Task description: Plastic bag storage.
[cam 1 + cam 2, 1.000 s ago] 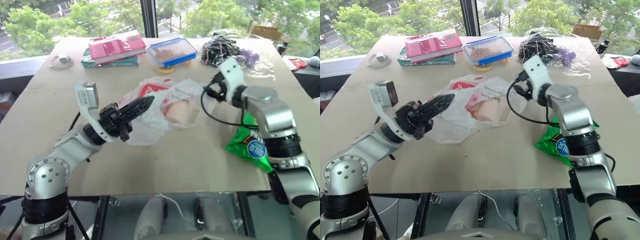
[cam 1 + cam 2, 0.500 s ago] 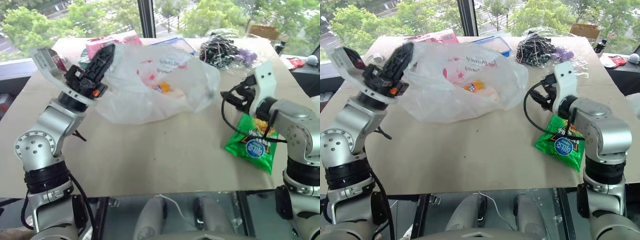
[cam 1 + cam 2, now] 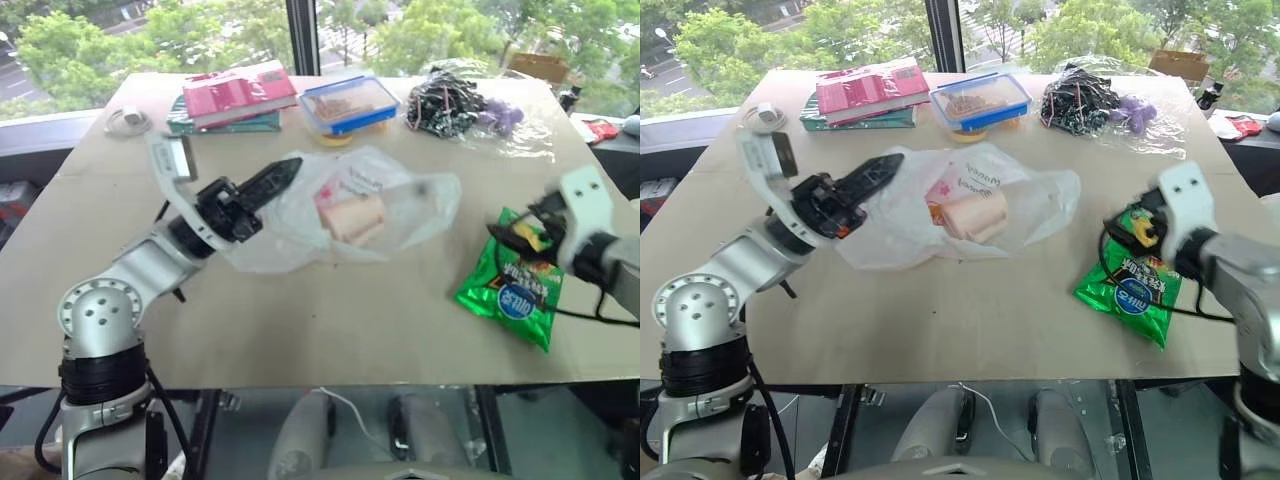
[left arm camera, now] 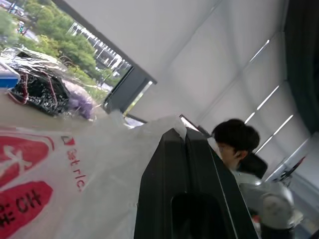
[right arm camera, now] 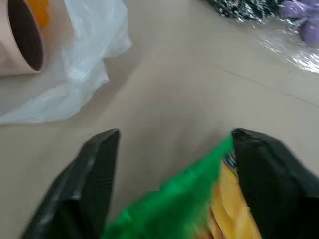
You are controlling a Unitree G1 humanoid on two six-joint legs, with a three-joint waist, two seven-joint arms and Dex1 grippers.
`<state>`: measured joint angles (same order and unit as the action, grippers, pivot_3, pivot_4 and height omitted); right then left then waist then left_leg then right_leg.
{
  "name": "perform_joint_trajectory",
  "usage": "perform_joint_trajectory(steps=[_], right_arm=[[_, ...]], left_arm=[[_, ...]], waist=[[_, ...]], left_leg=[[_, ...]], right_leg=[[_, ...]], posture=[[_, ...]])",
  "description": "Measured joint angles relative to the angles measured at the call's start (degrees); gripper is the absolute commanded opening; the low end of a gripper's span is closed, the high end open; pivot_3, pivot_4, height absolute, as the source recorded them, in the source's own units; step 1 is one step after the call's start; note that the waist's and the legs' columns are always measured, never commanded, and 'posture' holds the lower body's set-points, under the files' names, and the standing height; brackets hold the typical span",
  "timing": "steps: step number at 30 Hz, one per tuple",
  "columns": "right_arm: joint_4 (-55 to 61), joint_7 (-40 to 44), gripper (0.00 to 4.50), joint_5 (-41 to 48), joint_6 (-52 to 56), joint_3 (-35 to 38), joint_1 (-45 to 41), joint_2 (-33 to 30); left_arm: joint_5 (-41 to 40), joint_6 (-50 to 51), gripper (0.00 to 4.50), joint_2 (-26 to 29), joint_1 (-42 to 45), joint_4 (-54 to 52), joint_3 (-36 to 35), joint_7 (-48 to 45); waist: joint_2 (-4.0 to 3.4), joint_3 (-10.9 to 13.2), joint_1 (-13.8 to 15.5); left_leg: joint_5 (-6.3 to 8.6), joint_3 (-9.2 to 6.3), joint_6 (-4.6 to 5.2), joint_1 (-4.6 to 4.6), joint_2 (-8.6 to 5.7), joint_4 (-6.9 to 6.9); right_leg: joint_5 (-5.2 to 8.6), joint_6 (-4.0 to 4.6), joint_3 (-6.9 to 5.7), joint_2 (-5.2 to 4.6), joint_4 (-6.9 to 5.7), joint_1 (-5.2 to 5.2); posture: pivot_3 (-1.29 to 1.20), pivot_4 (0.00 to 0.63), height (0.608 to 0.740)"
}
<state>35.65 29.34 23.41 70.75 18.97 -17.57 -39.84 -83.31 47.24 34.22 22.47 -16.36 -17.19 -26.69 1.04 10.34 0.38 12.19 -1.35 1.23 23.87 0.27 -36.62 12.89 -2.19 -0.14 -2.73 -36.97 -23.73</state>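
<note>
Left gripper [image 3: 281,173] pinched the plastic bag [image 3: 400,205] at centre frame; right gripper [image 5: 172,149] gaped wide around the top corner of the chips packet [image 3: 512,295].

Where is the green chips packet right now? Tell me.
In the left eye view the green chips packet lies on the table's right side, its top corner between the open right gripper's jaws, right of the plastic bag.

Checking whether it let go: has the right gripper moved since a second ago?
Yes. The right gripper has drawn back from the plastic bag, toward the near right table edge, and is now open around the top corner of the chips packet.
</note>
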Motion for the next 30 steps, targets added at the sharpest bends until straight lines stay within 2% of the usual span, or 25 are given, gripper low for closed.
perform_joint_trajectory(steps=[5,7,8,9,11,13,17,23,30], right_arm=[[13.4,7.8,4.46,3.0,-3.3,9.6,17.9,-5.8],[18.2,8.8,4.46,4.5,-2.9,13.2,22.1,-4.8],[19.9,8.3,4.46,6.6,0.2,16.8,22.4,0.4],[21.1,7.3,4.46,9.2,4.6,21.2,22.2,8.5],[21.0,6.3,4.46,12.4,12.4,27.3,21.2,18.4],[19.9,4.8,4.46,13.0,18.3,33.1,20.3,22.1],[13.3,0.7,4.46,11.9,21.4,40.5,20.3,25.0],[4.3,-2.6,4.46,13.2,21.4,39.1,17.3,26.2],[-2.8,-3.8,4.46,13.3,19.9,31.8,14.0,25.2]], left_arm=[[3.4,-0.2,0.00,-0.4,-1.3,0.2,0.1,-2.6],[4.0,-0.3,0.00,-0.4,-1.1,0.6,-0.1,-3.5],[4.5,-0.2,0.00,-0.4,-0.9,1.1,-0.2,-4.0],[4.9,-0.2,0.00,-0.6,-0.7,1.7,-0.1,-4.6],[5.6,-0.1,0.00,-0.9,-0.7,2.4,0.0,-5.4],[6.5,0.1,0.00,-1.0,0.0,2.8,0.5,-6.3],[7.5,0.4,0.00,-1.2,1.1,4.8,0.9,-7.4],[8.1,1.2,0.00,-1.9,2.2,5.7,2.0,-8.3],[8.3,2.2,0.00,-1.8,2.0,5.0,1.8,-8.3]], waist=[[0.01,0.0,0.3],[0.09,-0.1,0.3],[0.39,-0.2,0.3],[0.62,-0.4,0.4],[0.48,-0.3,0.4],[0.34,-0.3,0.4],[0.34,-0.3,0.4],[0.24,-0.3,-0.2],[0.30,-0.4,-0.4]], left_leg=[[0.00,0.00,0.01,-0.03,0.04,-0.01],[0.00,-0.01,0.00,-0.10,0.07,-0.05],[0.01,-0.02,0.00,-0.12,0.11,-0.03],[0.01,-0.04,-0.01,-0.11,0.16,-0.09],[0.02,-0.15,-0.02,-0.11,0.21,-0.15],[0.01,-0.07,0.00,-0.13,0.10,-0.20],[0.04,-0.10,0.04,-0.10,0.07,-0.21],[0.04,-0.06,0.04,-0.13,0.11,-0.17],[0.04,-0.09,0.05,-0.11,0.09,-0.17]], right_leg=[[0.06,-0.11,0.03,0.01,0.01,0.02],[0.12,-0.22,0.02,0.02,0.01,0.08],[0.13,-0.22,-0.05,0.09,0.06,0.16],[0.13,-0.22,-0.13,0.17,0.06,0.21],[0.20,-0.07,-0.08,0.12,0.07,0.24],[0.19,0.01,0.00,0.00,0.07,0.24],[0.12,0.18,-0.02,-0.02,0.07,0.23],[0.12,0.18,0.02,0.04,0.05,0.21],[0.11,0.15,0.01,0.04,0.05,0.22]], posture=[[0.00,0.150,0.740],[0.00,0.150,0.740],[0.00,0.150,0.740],[0.00,0.150,0.740],[0.00,0.150,0.740],[0.00,0.150,0.740],[0.00,0.150,0.740],[0.00,0.150,0.740],[0.00,0.150,0.740]])
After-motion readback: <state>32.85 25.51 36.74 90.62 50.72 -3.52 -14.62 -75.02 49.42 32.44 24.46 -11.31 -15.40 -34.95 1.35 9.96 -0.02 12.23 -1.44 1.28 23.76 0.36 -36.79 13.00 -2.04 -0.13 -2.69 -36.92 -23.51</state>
